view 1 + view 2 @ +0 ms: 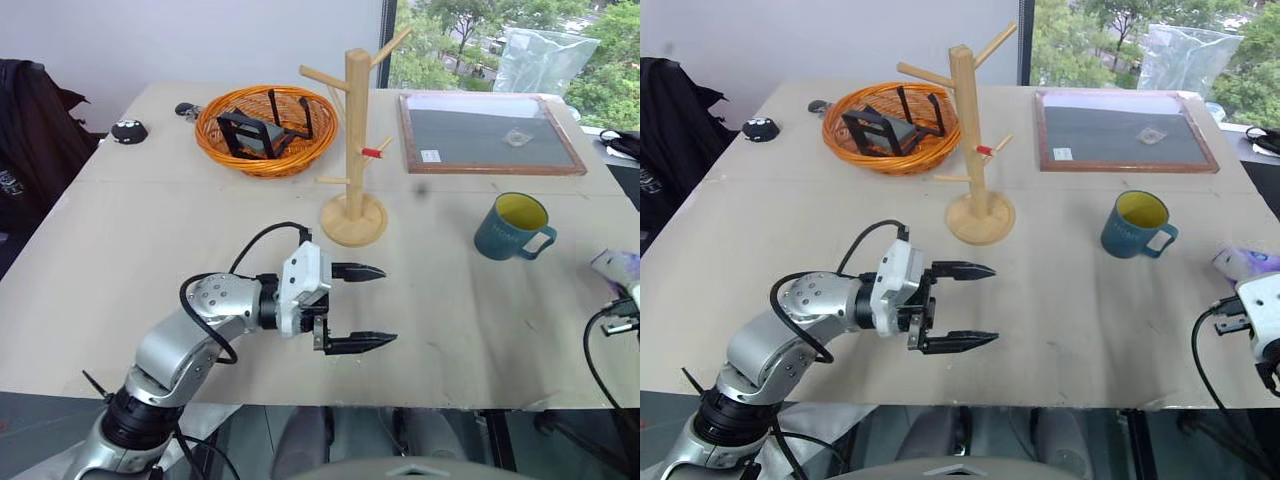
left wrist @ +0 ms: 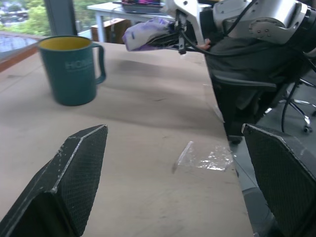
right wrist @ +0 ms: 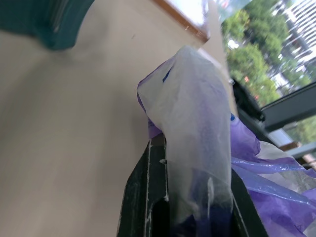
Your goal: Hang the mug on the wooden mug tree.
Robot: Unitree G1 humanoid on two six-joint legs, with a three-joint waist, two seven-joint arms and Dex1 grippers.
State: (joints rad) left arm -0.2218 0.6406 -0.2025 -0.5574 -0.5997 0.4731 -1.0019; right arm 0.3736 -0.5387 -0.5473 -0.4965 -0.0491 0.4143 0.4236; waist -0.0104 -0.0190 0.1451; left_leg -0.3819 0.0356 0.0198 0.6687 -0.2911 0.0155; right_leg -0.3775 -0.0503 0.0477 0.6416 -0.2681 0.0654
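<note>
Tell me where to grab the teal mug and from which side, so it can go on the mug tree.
Grip the mug by its rim and wall on the side facing the mug tree. It stands upright, and its handle points to the robot's right, away from the tree, so this probably leaves the loop free for a peg.

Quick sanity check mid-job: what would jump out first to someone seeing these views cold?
The light wooden mug tree stands mid-table, every peg bare. The teal-blue ceramic mug with yellow inside sits upright to its right, untouched. The left pincer hovers open near the table's front edge, while the right pincer is clamped on a purple-and-white plastic packet at the table's right edge.
</note>
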